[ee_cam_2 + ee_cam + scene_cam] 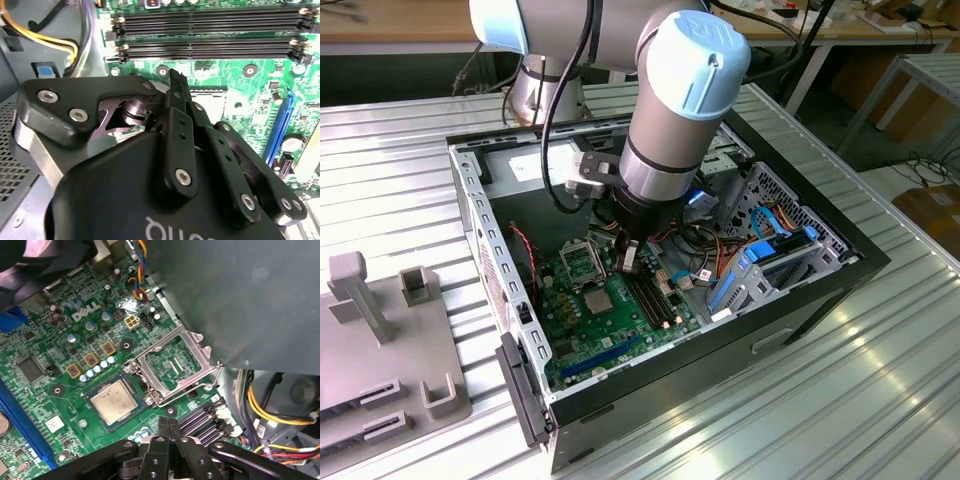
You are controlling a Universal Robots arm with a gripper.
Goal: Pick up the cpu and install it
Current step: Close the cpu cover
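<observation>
Inside the open case [800,290] on the desk [410,170]: one green board [60,365], one cpu [114,401] lying flat in its socket, one hinged frame [172,365] raised beside it, four memory slots [210,30]. Hand [167,425] above the slots, near the cpu, fingers pressed together, empty.

Brushed metal cpu [114,401], matt black gripper [167,426], ribbed metal table [880,390]
</observation>
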